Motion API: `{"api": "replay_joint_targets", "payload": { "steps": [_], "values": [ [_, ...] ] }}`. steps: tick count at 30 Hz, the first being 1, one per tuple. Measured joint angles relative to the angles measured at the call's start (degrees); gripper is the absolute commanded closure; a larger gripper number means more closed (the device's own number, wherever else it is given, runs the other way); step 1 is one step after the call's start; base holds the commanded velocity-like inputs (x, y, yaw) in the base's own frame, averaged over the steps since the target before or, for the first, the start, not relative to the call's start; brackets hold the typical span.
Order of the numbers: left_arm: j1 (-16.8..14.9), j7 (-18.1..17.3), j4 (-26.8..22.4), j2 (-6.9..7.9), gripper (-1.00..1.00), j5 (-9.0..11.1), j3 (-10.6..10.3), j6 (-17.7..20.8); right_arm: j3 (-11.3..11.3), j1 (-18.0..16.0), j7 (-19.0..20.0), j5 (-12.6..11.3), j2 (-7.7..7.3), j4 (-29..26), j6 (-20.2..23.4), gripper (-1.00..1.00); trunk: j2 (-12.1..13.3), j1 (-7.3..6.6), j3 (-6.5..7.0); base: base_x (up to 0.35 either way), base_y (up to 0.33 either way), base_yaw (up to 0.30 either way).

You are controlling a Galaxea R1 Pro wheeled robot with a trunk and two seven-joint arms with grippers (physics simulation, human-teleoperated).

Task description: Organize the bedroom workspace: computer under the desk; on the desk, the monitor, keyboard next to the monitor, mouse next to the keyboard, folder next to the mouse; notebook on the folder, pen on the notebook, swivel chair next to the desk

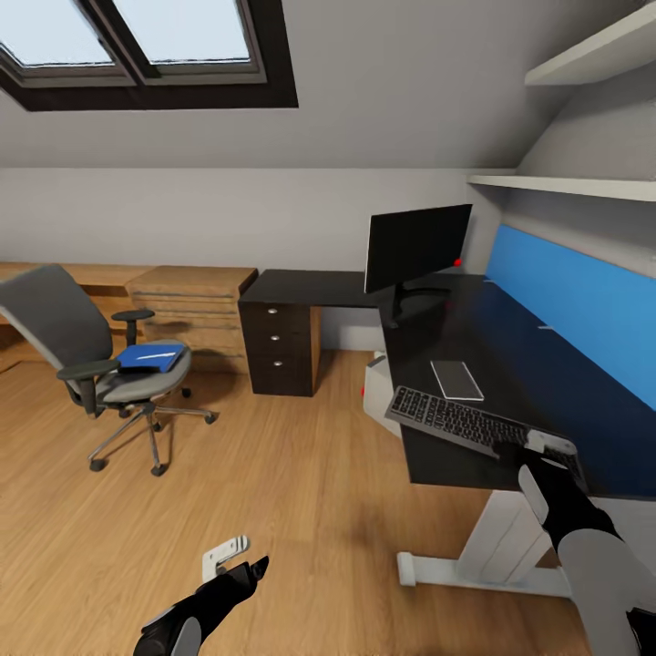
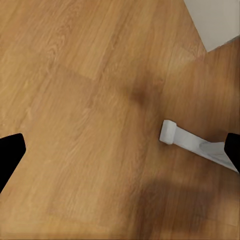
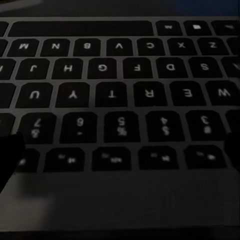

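Observation:
The dark keyboard lies near the front edge of the black desk, with the grey notebook just behind it and the monitor upright at the corner. My right gripper is open, low over the keyboard's right end, one fingertip at each side. The computer peeks out under the desk. The blue folder, with the white pen on it, rests on the swivel chair at the left. My left gripper hangs open over the floor. The mouse is out of view.
A light wooden drawer cabinet stands against the back wall beside the desk's dark drawer unit. The desk's white foot reaches onto the wooden floor. A small white piece is part of my left gripper.

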Motion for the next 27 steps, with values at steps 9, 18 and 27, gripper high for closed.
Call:
{"api": "replay_joint_targets", "payload": {
  "steps": [9, 18, 27],
  "values": [
    [0.00, 0.00, 0.05, -0.03, -1.00, 0.00, -0.06, 0.00, -0.01, 0.01, 0.00, -0.01, 0.00, 0.00, 0.00, -1.00, 0.00, -0.01, 0.00, -0.006, 0.000, 0.000],
    [0.00, 0.08, 0.05, -0.09, -1.00, -0.01, -0.06, -0.01, -0.01, 0.01, 0.00, 0.00, 0.00, -0.02, -0.06, -1.00, 3.60, -1.98, 1.61, 0.000, 0.000, 0.000],
    [0.00, 0.08, 0.08, -0.09, -1.00, -0.01, -0.06, -0.06, -0.01, 0.01, 0.00, 0.00, 0.00, -0.02, -0.08, -1.00, 7.21, -3.96, 3.23, 0.000, 0.000, 0.000]
  ]
}}
